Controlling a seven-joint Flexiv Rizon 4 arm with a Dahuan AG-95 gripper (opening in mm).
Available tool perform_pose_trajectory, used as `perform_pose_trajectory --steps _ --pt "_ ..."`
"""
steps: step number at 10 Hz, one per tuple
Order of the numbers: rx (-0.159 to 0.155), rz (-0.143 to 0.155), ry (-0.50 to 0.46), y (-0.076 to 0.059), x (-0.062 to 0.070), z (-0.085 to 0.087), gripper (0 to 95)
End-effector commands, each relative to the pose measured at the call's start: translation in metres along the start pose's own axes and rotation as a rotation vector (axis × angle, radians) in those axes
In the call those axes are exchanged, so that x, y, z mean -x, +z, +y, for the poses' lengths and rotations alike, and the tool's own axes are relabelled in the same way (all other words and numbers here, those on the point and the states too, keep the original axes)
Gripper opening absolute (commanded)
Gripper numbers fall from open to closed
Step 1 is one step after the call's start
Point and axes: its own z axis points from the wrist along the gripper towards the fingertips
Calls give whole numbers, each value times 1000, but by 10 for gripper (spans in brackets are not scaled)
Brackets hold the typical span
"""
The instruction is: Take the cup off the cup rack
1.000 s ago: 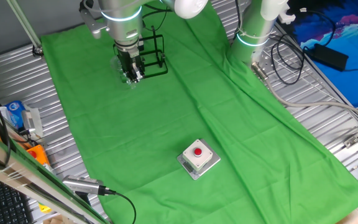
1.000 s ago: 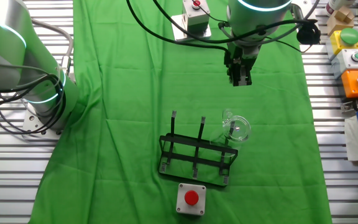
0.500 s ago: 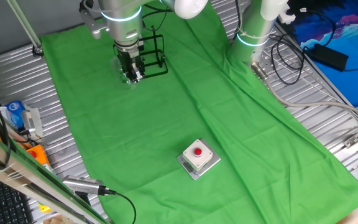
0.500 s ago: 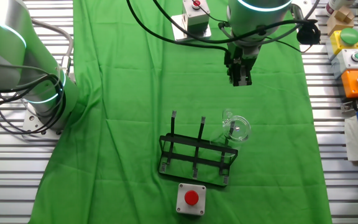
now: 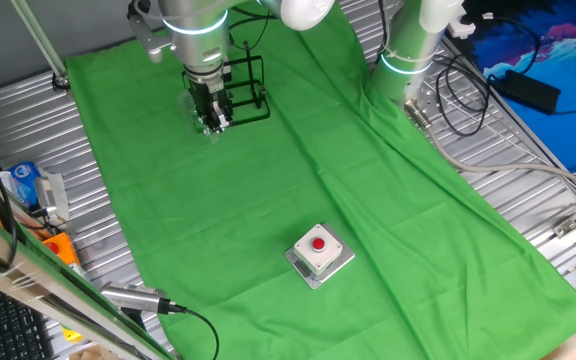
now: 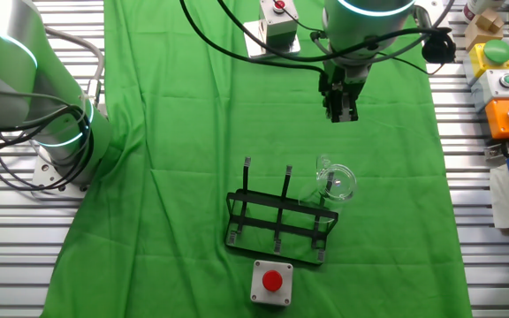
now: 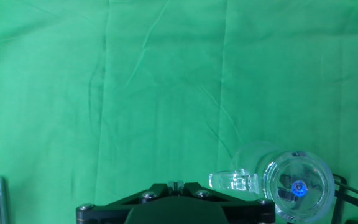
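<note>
The clear cup [image 6: 335, 181] with its small side handle sits tilted at the right end of the black wire cup rack [image 6: 279, 226], apparently on the rack's right post. In the hand view the cup [image 7: 294, 185] is at the lower right, its handle pointing left towards the middle. My gripper [image 6: 341, 108] hangs above the green cloth, well beyond the cup and apart from it. Its fingers are shut together and hold nothing; they show at the bottom of the hand view [image 7: 176, 185]. In one fixed view my gripper [image 5: 211, 118] stands in front of the rack [image 5: 248, 90] and hides the cup.
A grey box with a red button [image 6: 271, 282] lies just in front of the rack; a second one [image 6: 277, 25] lies at the far edge. The other arm's base [image 6: 60, 132] stands at the left. Button boxes [image 6: 502, 84] line the right edge.
</note>
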Motion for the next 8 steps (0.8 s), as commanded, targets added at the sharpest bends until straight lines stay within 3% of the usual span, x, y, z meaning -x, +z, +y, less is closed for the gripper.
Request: perform_pose_trajectory --steps 1,8 --pt "-3 3 -7 0 0 0 0" --pt "-5 3 -53 0 0 0 0"
